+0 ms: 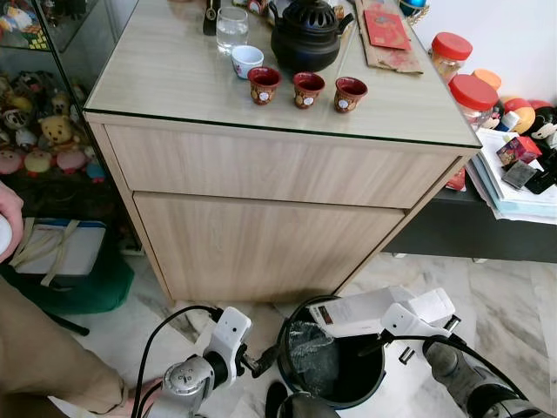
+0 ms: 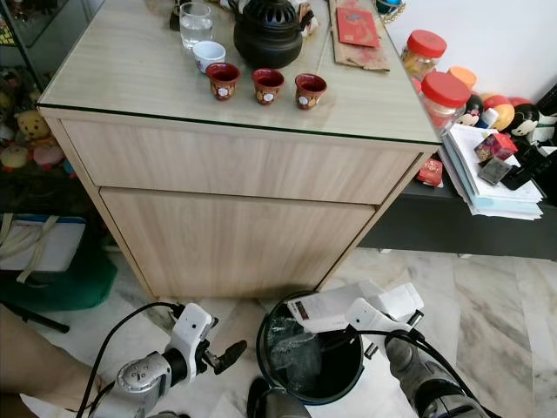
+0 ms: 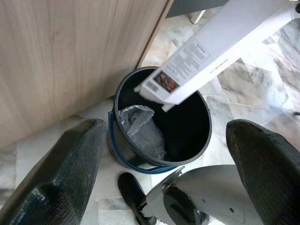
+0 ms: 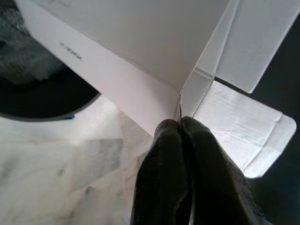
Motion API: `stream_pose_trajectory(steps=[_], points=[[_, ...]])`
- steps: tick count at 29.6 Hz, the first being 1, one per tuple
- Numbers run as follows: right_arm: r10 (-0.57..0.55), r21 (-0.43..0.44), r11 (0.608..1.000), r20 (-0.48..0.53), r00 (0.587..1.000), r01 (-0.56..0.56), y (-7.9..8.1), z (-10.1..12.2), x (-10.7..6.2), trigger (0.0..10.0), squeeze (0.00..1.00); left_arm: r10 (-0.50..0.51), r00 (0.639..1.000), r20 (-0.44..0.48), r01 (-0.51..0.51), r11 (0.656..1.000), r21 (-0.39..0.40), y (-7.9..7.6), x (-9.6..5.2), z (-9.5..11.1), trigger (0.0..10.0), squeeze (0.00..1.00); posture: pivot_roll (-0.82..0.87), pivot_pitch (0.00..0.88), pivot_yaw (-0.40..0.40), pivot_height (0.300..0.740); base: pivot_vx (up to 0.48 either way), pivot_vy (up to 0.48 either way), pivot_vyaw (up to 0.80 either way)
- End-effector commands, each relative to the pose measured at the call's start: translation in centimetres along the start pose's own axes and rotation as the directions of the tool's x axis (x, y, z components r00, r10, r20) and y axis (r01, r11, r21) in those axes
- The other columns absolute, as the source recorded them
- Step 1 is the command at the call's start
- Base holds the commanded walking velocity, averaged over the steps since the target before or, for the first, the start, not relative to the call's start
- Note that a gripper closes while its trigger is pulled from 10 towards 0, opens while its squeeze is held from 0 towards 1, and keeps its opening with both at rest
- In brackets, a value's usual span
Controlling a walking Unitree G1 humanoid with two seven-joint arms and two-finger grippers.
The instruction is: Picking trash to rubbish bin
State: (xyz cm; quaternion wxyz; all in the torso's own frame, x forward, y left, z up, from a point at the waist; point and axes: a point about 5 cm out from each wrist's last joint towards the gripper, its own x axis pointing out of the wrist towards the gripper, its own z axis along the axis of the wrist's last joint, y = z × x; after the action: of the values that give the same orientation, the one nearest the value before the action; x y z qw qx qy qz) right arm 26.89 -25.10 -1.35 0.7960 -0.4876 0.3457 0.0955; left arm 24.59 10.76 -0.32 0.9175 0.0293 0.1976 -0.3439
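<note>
A black round rubbish bin (image 1: 348, 396) with a blue band stands on the marble floor before the wooden cabinet. Crumpled clear plastic (image 3: 140, 129) lies inside it. My right gripper (image 4: 180, 129) is shut on the open end flap of a long white cardboard box (image 1: 365, 312). The box hangs tilted over the bin's mouth, its printed end (image 3: 161, 84) pointing down into the opening. My left gripper (image 1: 261, 359) hovers low beside the bin's left rim, open, its fingers (image 3: 61, 173) spread wide with nothing between them.
The light wooden cabinet (image 1: 270, 200) rises right behind the bin, carrying a black teapot (image 1: 305, 35) and small red cups (image 1: 306, 89). A person's trouser leg is at the lower left. A low dark shelf (image 1: 487, 235) with papers stands to the right.
</note>
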Motion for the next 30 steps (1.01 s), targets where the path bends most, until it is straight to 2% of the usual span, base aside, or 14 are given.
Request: stream_pose_trajectory(steps=[1,8,9,10,22,23,24,25,26,27,28,29,30], points=[[-0.025,-0.031,0.999,-0.036,0.999,0.024,-0.6,-1.0,-0.1,10.0,0.00,-0.030,0.999,-0.027,0.030,0.999,-0.016,-0.8,0.0,-0.6,10.0,0.00,0.04,0.242,-0.199,0.740,0.000,0.000,0.00],[-0.034,-0.056,0.998,-0.028,0.999,0.033,-0.7,-0.8,-0.1,10.0,0.00,-0.034,0.999,-0.027,0.034,0.999,-0.021,-0.9,0.0,-0.5,10.0,0.00,0.04,0.242,-0.199,0.740,0.000,0.000,0.00],[-0.035,-0.055,0.998,-0.026,0.999,0.034,-0.7,-0.8,-0.1,10.0,0.78,-0.035,0.999,-0.026,0.034,0.999,-0.021,-0.9,0.0,-0.5,10.0,0.00,0.04,0.242,-0.199,0.740,0.000,0.000,0.00],[-0.037,-0.052,0.998,-0.025,0.999,0.036,-0.7,-0.7,0.0,10.0,1.00,-0.035,0.999,-0.027,0.034,0.999,-0.022,-0.9,0.0,-0.4,10.0,0.00,0.04,0.240,-0.199,0.740,0.000,0.000,0.00],[-0.044,-0.070,0.997,-0.015,0.999,0.042,-0.8,-0.6,0.0,10.0,1.00,-0.033,0.999,-0.028,0.032,0.999,-0.032,-1.0,0.0,-0.3,10.0,0.00,0.04,0.240,-0.199,0.740,0.000,0.000,0.00],[-0.025,-0.033,0.999,0.015,1.000,0.026,-0.5,0.0,0.0,10.0,0.21,0.036,0.999,-0.035,-0.037,0.999,-0.028,-0.4,0.0,-0.7,10.0,0.00,0.04,0.238,-0.199,0.740,0.000,0.000,0.00],[-0.006,0.024,1.000,0.021,1.000,0.006,-0.2,0.1,0.0,10.0,0.00,0.132,0.990,-0.046,-0.133,0.991,-0.032,0.5,-0.2,-1.2,10.0,0.00,0.04,0.238,-0.199,0.740,0.000,0.000,0.00],[0.013,0.087,0.996,0.026,1.000,-0.015,0.1,0.2,0.0,10.0,0.00,0.235,0.970,-0.059,-0.237,0.971,-0.036,1.4,-0.5,-1.6,10.0,0.00,0.04,0.238,-0.199,0.740,0.000,0.000,0.00],[0.013,0.087,0.996,0.026,1.000,-0.015,0.1,0.2,0.0,10.0,0.00,0.235,0.970,-0.059,-0.237,0.971,-0.036,1.4,-0.5,-1.6,10.0,0.00,0.04,0.238,-0.199,0.740,0.000,0.000,0.00],[0.040,0.193,0.980,0.040,0.998,-0.047,0.5,0.5,0.0,10.0,0.00,0.312,0.948,-0.070,-0.316,0.946,-0.068,2.1,-0.8,-2.1,10.0,0.00,0.04,0.235,-0.199,0.740,0.000,0.000,0.00],[0.056,0.262,0.963,0.053,0.997,-0.068,0.8,0.7,0.0,10.0,0.00,0.355,0.932,-0.078,-0.361,0.928,-0.091,2.5,-1.1,-2.4,10.0,0.00,0.04,0.235,-0.196,0.740,0.000,0.000,0.00],[0.056,0.262,0.963,0.053,0.997,-0.068,0.8,0.7,0.0,10.0,0.00,0.355,0.932,-0.078,-0.361,0.928,-0.091,2.5,-1.1,-2.4,10.0,0.00,0.04,0.235,-0.196,0.740,0.000,0.000,0.00],[0.070,0.369,0.925,0.078,0.995,-0.094,1.1,0.9,0.0,10.0,0.00,0.430,0.895,-0.118,-0.442,0.891,-0.103,3.1,-1.8,-3.3,10.0,0.00,0.04,0.235,-0.196,0.740,0.000,0.000,0.00]])
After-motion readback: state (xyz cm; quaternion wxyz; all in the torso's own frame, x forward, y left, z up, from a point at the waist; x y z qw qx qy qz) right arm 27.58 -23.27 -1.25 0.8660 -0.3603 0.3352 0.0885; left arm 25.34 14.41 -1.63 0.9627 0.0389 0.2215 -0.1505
